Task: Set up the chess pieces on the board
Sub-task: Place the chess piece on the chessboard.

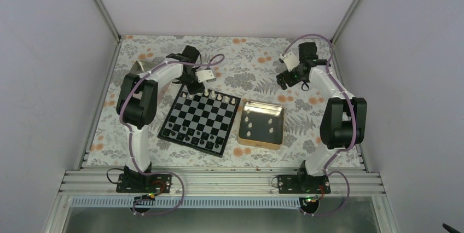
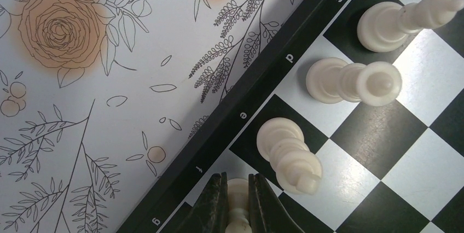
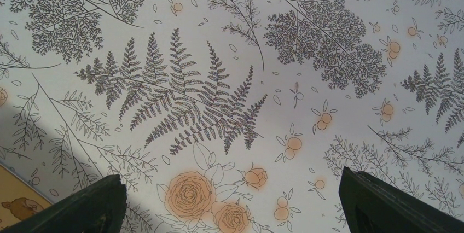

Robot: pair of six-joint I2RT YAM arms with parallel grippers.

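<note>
The board (image 1: 199,121) lies at centre left, with black and pale grey squares and a black border (image 2: 241,107). Several white chess pieces (image 1: 219,97) stand along its far row; dark pieces stand along its near rows. My left gripper (image 2: 238,200) is over the board's far edge, shut on a white chess piece (image 2: 237,192) above the f square. Beside it stand a white piece on e (image 2: 287,153), one on d (image 2: 350,80) and one on c (image 2: 399,22). My right gripper (image 3: 232,200) is open and empty over the tablecloth at far right (image 1: 285,77).
A gold square tin (image 1: 262,123) with several white pieces (image 1: 249,125) sits right of the board; its corner shows in the right wrist view (image 3: 13,203). A silver tin (image 1: 143,69) is partly hidden behind the left arm. The floral tablecloth (image 3: 230,80) covers the table.
</note>
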